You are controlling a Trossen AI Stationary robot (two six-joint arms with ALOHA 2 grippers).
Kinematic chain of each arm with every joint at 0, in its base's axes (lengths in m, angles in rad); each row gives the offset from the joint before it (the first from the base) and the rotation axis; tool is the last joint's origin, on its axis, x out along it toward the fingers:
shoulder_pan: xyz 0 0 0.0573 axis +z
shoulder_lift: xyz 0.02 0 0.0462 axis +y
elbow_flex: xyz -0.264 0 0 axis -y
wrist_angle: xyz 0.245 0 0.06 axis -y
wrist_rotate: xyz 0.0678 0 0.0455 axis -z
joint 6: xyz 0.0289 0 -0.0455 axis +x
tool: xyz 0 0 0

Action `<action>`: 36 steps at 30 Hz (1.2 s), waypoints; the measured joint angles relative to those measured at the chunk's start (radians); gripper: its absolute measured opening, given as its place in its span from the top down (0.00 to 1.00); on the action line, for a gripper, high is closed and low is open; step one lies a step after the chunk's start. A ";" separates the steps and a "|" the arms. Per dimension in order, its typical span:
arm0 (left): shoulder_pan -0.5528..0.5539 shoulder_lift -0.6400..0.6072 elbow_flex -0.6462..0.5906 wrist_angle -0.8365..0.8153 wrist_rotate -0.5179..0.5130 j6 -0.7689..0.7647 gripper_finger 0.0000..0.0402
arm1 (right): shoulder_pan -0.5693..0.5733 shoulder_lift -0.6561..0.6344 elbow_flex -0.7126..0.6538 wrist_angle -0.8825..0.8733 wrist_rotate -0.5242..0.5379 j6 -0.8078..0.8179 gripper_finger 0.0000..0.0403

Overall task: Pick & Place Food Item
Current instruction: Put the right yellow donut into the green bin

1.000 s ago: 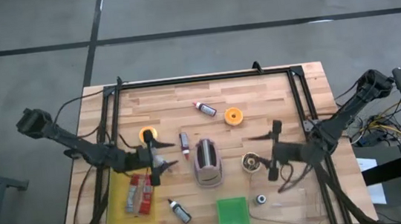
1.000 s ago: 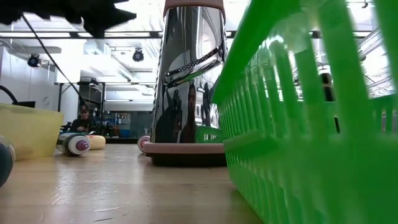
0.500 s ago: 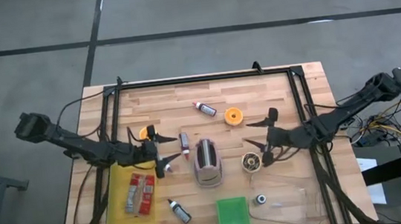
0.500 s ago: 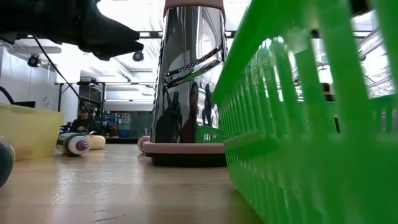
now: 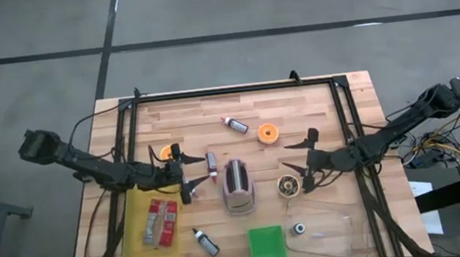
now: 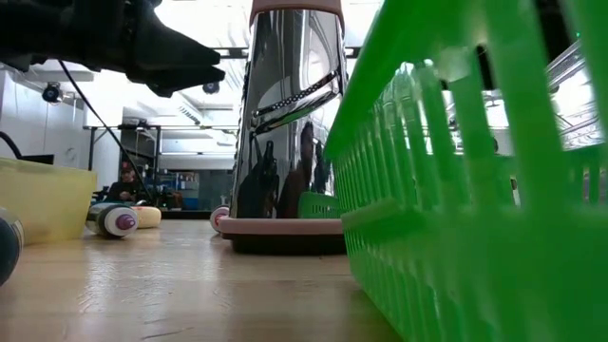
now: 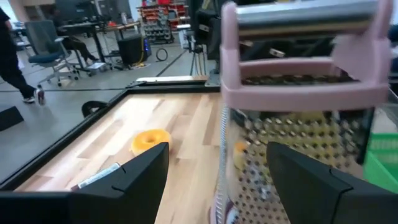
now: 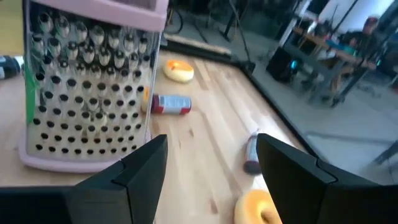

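Note:
An orange donut (image 5: 268,133) lies on the far middle of the table. A second one (image 5: 166,154) lies at the left and also shows in the right wrist view. A brownish ring (image 5: 288,187) lies right of the pink-framed metal grater (image 5: 238,187), which stands on its base. My left gripper (image 5: 186,174) is open and empty just left of the grater, pointing at it (image 7: 298,93). My right gripper (image 5: 300,162) is open and empty right of the grater, above the brownish ring (image 8: 258,208).
A yellow tray (image 5: 137,241) with red packets sits near left. A green basket (image 5: 268,251) and a clear tray (image 5: 331,236) stand at the near edge. Small tubes (image 5: 235,125) (image 5: 212,165) (image 5: 205,241) lie about. A black frame (image 5: 234,89) rims the table.
My right gripper has gone down and a little toward the table's far edge, still over the brownish ring. My left gripper has gone a little toward the right and far edges, off the yellow tray's corner toward the grater. Both stay open.

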State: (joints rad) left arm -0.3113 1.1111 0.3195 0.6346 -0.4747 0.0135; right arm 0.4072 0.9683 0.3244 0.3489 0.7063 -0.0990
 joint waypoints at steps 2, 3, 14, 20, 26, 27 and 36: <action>0.018 0.001 0.003 0.001 0.000 0.000 0.32 | -0.002 0.000 -0.018 0.064 0.000 -0.054 0.40; 0.029 0.002 0.005 0.001 0.000 0.000 0.32 | -0.006 0.000 -0.023 0.091 0.000 -0.080 0.40; 0.101 0.003 0.005 0.001 0.111 0.051 0.32 | -0.065 -0.004 0.001 0.190 -0.080 -0.134 0.40; 0.109 0.003 0.005 -0.001 0.145 0.095 0.32 | -0.109 -0.004 0.029 0.210 -0.136 -0.007 0.40; 0.115 0.004 0.003 -0.056 0.163 0.116 0.32 | -0.132 0.000 0.058 0.211 -0.105 0.134 0.40; 0.116 0.005 0.003 -0.065 0.165 0.123 0.32 | -0.135 0.002 0.064 0.212 -0.092 0.146 0.40; 0.153 0.005 0.002 -0.143 0.220 0.146 0.32 | -0.147 0.020 0.099 0.211 0.032 0.223 0.40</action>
State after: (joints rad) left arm -0.1580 1.1164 0.3218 0.4911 -0.2545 0.1597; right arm 0.2603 0.9881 0.4229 0.5601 0.7379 0.1237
